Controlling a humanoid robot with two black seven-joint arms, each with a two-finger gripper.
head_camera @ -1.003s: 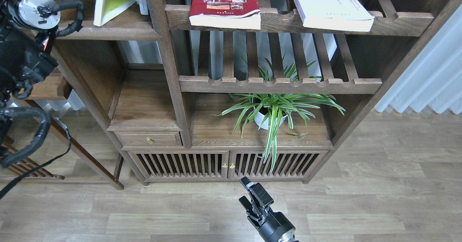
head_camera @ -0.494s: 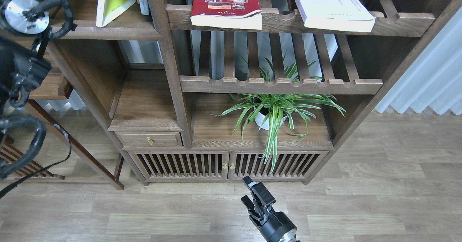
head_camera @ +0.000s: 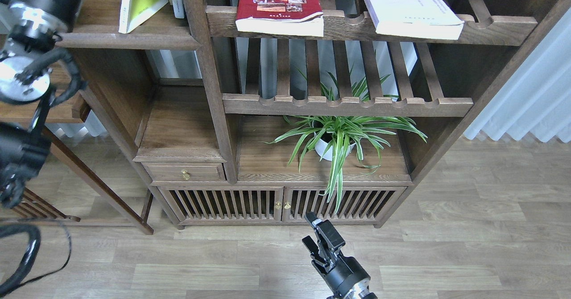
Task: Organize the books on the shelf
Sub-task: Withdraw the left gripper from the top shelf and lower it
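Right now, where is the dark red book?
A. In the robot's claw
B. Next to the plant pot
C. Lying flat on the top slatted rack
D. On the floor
C: the dark red book lies flat on the top slatted rack, its white page edge hanging over the front rail, well above the plant and far from the right claw.
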